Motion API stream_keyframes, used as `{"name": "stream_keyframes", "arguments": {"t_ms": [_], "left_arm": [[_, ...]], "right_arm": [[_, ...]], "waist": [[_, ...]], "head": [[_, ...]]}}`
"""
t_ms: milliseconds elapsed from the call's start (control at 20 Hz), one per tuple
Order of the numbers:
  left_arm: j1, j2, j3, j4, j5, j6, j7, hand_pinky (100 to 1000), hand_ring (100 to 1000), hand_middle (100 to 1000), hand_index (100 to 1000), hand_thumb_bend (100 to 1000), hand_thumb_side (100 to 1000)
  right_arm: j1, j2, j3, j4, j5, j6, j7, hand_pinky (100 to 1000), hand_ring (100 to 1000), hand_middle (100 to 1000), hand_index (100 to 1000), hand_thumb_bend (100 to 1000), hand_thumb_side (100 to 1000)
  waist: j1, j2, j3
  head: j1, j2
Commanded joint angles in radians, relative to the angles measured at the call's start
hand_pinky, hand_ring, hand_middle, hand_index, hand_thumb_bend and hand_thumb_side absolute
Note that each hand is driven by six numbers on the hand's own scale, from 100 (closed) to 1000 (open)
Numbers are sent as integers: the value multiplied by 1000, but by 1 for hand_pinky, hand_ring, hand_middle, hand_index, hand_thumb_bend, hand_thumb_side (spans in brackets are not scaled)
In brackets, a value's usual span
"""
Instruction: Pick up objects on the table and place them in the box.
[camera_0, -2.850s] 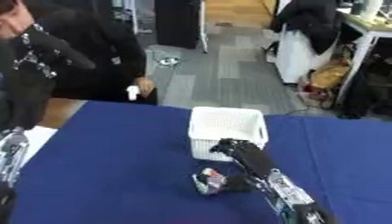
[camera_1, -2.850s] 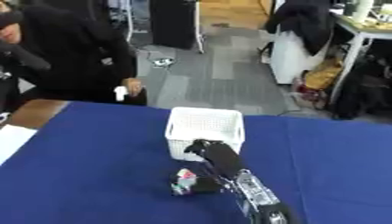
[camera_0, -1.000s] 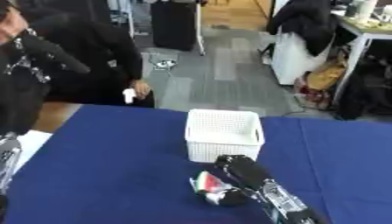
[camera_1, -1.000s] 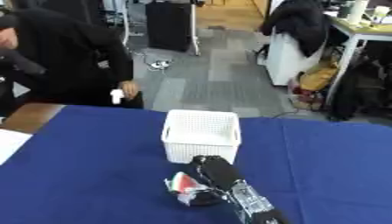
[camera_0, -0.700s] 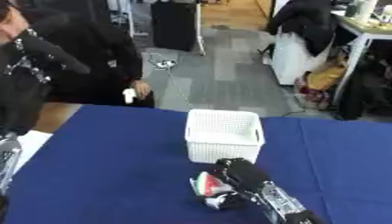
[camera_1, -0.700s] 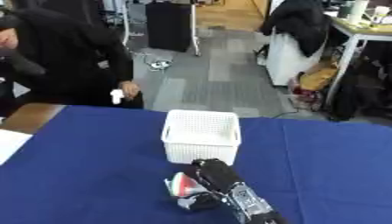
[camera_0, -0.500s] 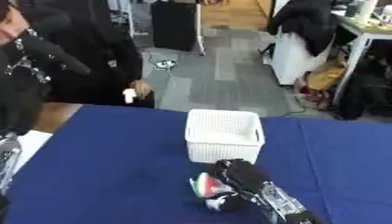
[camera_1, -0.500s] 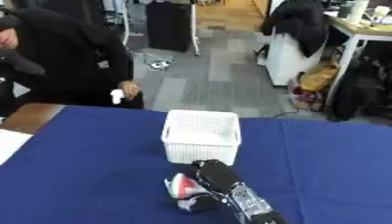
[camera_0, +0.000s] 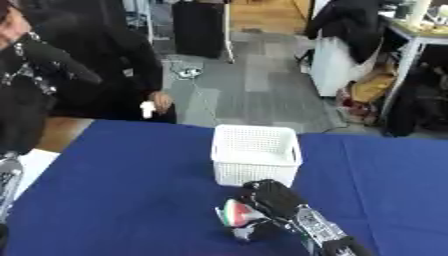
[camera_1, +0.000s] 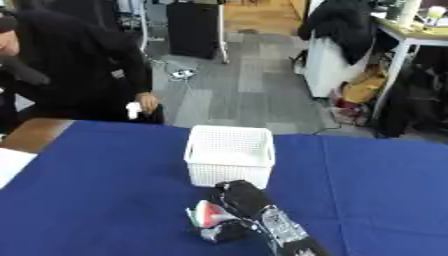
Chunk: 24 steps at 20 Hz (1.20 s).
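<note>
Even, bright indoor light — hardly any shadows or glare; both views are soft and blurred throughout, edges included.

The right hand (camera_0: 273, 200) hides only part of the red-and-white object (camera_0: 233, 213).

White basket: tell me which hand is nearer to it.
Right. The right hand sits just in front of the white basket, curled on a red-and-green object. The left arm stays at the table's far left edge.

Blue-covered table (camera_0: 131, 190) with white basket (camera_0: 255, 161) and red-green-white object (camera_0: 234, 214).
</note>
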Motion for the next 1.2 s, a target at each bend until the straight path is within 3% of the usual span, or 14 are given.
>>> {"name": "stream_keyframes", "arguments": {"t_ms": [50, 100, 250, 550, 650, 750, 850, 1000, 1150, 1200], "left_arm": [[-24, 4, -1, -18, 6, 2, -2, 610, 581, 725, 674, 126, 848], [-25, 3, -1, -18, 6, 3, -2, 610, 581, 725, 674, 126, 848], [-29, -2, -2, -20, 7, 5, -1, 611, 582, 725, 674, 127, 848], [-33, -6, -4, -23, 8, 9, 0, 612, 582, 726, 674, 127, 848], [-34, -7, -4, -23, 8, 9, 1, 612, 583, 726, 674, 128, 848], [-34, -7, -4, -24, 8, 9, 1, 612, 582, 725, 674, 128, 848], [-34, -7, -4, -24, 8, 10, 1, 612, 582, 725, 674, 128, 848], [-34, -7, -4, -24, 8, 10, 0, 612, 582, 724, 674, 128, 848], [-33, -7, -4, -24, 8, 10, -2, 611, 581, 723, 674, 127, 848], [-32, -6, -4, -24, 8, 9, -2, 612, 582, 723, 674, 127, 848]], "right_arm": [[-32, -3, -6, 0, 14, 3, -23, 605, 586, 629, 741, 625, 1000], [-34, -3, -7, 3, 18, 4, -28, 609, 588, 630, 741, 624, 1000], [-40, -1, -12, 20, 30, 14, -35, 487, 526, 609, 727, 647, 1000], [-38, 3, -17, 41, 42, 32, -34, 467, 517, 600, 721, 616, 978], [-39, 4, -22, 47, 40, 45, -36, 328, 472, 578, 706, 598, 898], [-38, 6, -27, 54, 28, 56, -42, 100, 379, 546, 684, 591, 799], [-36, 3, -28, 57, -5, 54, -49, 100, 289, 487, 640, 596, 677], [-30, -2, -30, 53, -74, 42, -73, 100, 188, 382, 549, 605, 571], [-27, -8, -27, 50, -141, 31, -107, 100, 100, 255, 441, 576, 523], [-27, -8, -30, 46, -165, 23, -126, 100, 100, 287, 470, 583, 517]], "waist": [[6, -8, 5], [6, -8, 6], [6, -7, 10], [5, -7, 15], [5, -7, 16], [5, -7, 16], [5, -7, 16], [5, -6, 15], [5, -6, 15], [5, -6, 14]], "head": [[-18, -13], [-19, -14], [-25, -16], [-28, -19], [-30, -21], [-31, -21], [-31, -21], [-30, -20], [-30, -21], [-30, -21]]}}
